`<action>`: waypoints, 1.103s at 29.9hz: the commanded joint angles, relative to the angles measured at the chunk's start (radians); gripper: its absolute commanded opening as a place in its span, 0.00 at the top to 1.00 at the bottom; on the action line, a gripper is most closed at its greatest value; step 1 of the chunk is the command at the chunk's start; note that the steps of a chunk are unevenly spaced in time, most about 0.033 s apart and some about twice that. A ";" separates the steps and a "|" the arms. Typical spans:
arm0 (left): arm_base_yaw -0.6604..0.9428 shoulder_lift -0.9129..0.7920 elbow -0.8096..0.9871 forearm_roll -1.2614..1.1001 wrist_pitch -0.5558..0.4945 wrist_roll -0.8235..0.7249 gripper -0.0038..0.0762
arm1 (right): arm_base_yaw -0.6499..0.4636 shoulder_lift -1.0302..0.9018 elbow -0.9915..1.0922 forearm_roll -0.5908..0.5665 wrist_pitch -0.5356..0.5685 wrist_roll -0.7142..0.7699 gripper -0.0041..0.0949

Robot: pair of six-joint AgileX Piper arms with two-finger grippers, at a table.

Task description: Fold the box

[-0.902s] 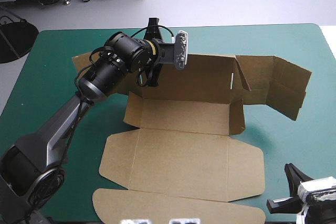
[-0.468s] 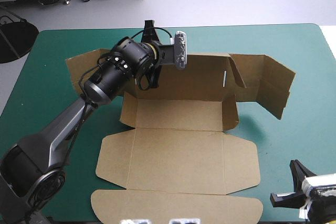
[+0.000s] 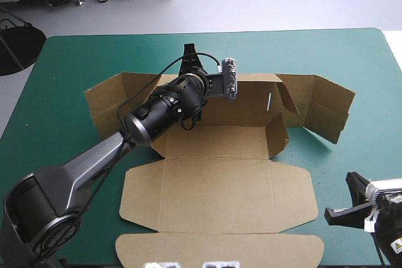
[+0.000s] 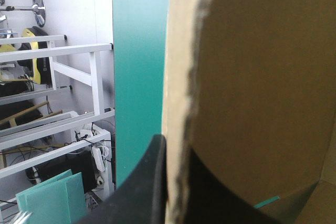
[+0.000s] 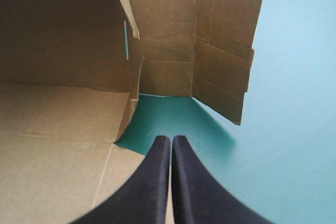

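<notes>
The teal-green table cover (image 3: 352, 54) carries the brown box (image 3: 217, 186) at its centre, with the lid panels flat toward the near edge and the tray floor beyond. The rear wall (image 3: 245, 101) stands raised because the left gripper (image 4: 174, 153) is clamped on its top edge, the board pinched between the black fingers. The right gripper (image 5: 171, 141), its fingers pressed together and empty, is rising at the near right corner, clear of the board. Since the earlier frames the left gripper has drawn nearer, and the left side wing (image 3: 110, 101) apparently stands steeper.
</notes>
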 commanded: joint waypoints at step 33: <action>-0.153 -0.062 0.149 0.182 -0.052 -0.257 0.96 | -0.003 1.145 -1.108 0.243 0.161 -0.104 0.96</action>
